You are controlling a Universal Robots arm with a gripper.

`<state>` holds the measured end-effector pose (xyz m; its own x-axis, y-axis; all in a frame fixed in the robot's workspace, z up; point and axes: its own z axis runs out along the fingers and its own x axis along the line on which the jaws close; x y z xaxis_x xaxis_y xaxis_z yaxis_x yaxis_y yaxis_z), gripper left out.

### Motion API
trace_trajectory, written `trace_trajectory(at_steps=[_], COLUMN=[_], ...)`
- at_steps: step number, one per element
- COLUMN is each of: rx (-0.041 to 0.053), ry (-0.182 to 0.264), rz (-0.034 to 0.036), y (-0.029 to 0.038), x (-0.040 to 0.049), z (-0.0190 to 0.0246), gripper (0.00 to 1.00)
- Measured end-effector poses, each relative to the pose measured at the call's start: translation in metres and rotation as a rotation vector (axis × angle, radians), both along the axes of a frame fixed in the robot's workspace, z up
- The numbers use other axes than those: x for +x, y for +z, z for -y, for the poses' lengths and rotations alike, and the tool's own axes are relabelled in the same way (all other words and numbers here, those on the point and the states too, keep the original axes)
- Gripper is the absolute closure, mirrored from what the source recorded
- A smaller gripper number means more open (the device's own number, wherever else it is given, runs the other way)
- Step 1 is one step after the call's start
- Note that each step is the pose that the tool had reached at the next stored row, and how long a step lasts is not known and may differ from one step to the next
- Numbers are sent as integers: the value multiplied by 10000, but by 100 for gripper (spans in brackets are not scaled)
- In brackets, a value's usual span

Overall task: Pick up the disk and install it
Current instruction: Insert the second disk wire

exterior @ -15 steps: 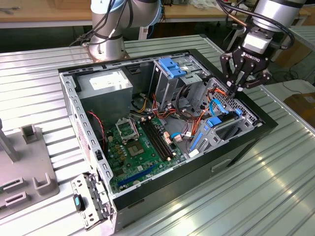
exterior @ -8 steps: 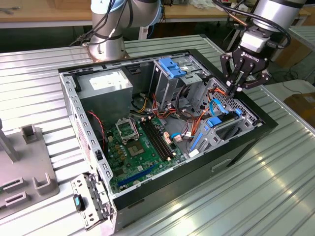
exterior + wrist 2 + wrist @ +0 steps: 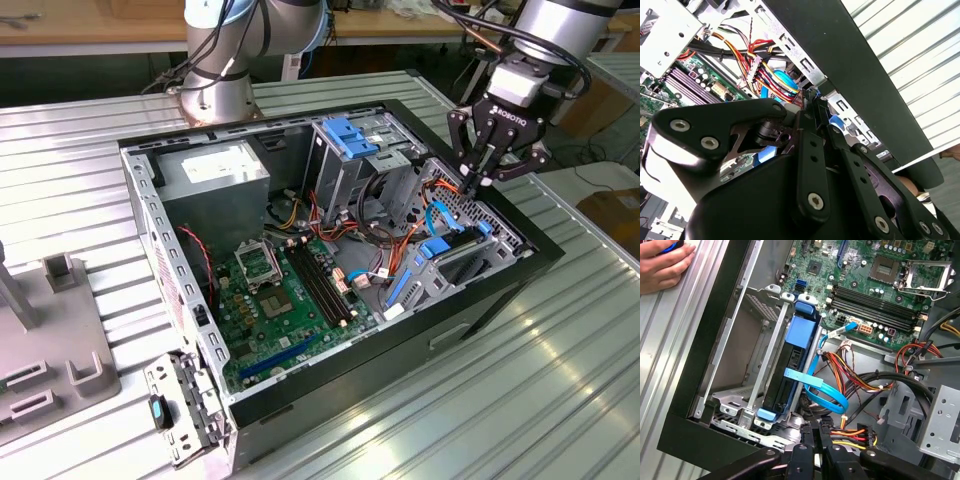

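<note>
The disk (image 3: 790, 370) sits on edge inside the metal drive cage (image 3: 735, 405) of the open computer case (image 3: 500, 300), at the case corner nearest the exterior view's right, its dark body framed by blue carrier rails with a rounded blue cap at each end. In the first wrist view its long axis runs from the end effector (image 3: 817, 460) away toward the motherboard (image 3: 875, 280), so the disk lies ahead and to the left of the fingertips. In the exterior view the end effector (image 3: 478, 180) hangs just beside that cage, fingers pointing down and drawn close together at the tips; they appear to hold the power cable by its black connector or wires. The disk looks already lodged in its slot, judging from how the cage walls flank both rails. A flat blue data cable (image 3: 827, 395) loops just beside the disk, and a bundle of red, yellow and orange power wires (image 3: 855, 377) crowds the space between the cage and the motherboard; both lie close to the fingers' path. A second bay with a blue latch (image 3: 350, 135) stands farther back in the case. A person's hand (image 3: 662, 265) rests on the ribbed tabletop (image 3: 560, 390) outside the case wall, well apart from the disk.
</note>
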<state>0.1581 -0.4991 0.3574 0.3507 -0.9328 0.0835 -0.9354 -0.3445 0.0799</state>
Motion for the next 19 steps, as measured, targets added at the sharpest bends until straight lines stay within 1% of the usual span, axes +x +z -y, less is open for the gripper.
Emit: trace_trajectory(at_steps=[2,5,7,10,11,12,13,14,15,16,19], rx=[0,-1,12,41,63,138,315,898,949,956,965], ry=[-9,-387,-445,-454,-454,-454,-454,-458,-456,-455,-455], rz=[0,0,1,40,77,175,268,516,563,580,616], y=[0,-1,2,45,60,62,63,64,71,81,138], x=[0,-4,-21,-35,-38,-40,-40,-48,-54,-55,-56], z=[3,7,7,7,7,7,7,10,13,15,17], gripper=[84,84,84,84,84,84,84,84,84,84,84])
